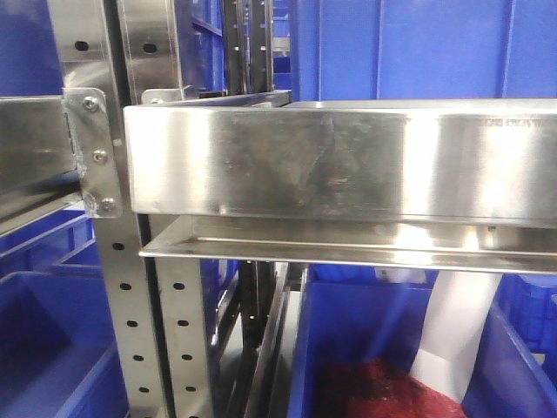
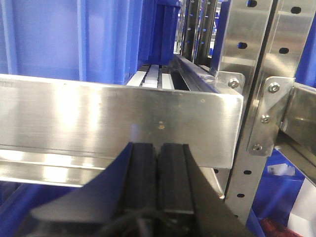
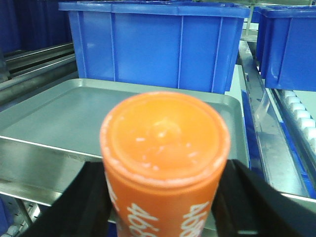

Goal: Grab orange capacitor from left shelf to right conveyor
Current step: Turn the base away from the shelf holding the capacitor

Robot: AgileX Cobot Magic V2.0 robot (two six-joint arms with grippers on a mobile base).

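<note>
My right gripper (image 3: 165,197) is shut on the orange capacitor (image 3: 165,143), an orange cylinder with white "4680" digits on its side; its flat orange end faces the camera and fills the lower middle of the right wrist view. It is held in front of a shallow silver metal tray (image 3: 59,116). My left gripper (image 2: 158,153) is shut and empty, close below the shiny front lip of the stainless steel shelf (image 2: 98,116). The shelf's lip also fills the front view (image 1: 348,161). The conveyor is at the right edge of the right wrist view.
Blue plastic bins (image 3: 153,44) stand behind the tray, another at the right (image 3: 291,44). Perforated steel uprights (image 2: 256,59) stand right of the left gripper and at the left of the front view (image 1: 130,331). A blue bin with red material (image 1: 392,392) sits below the shelf.
</note>
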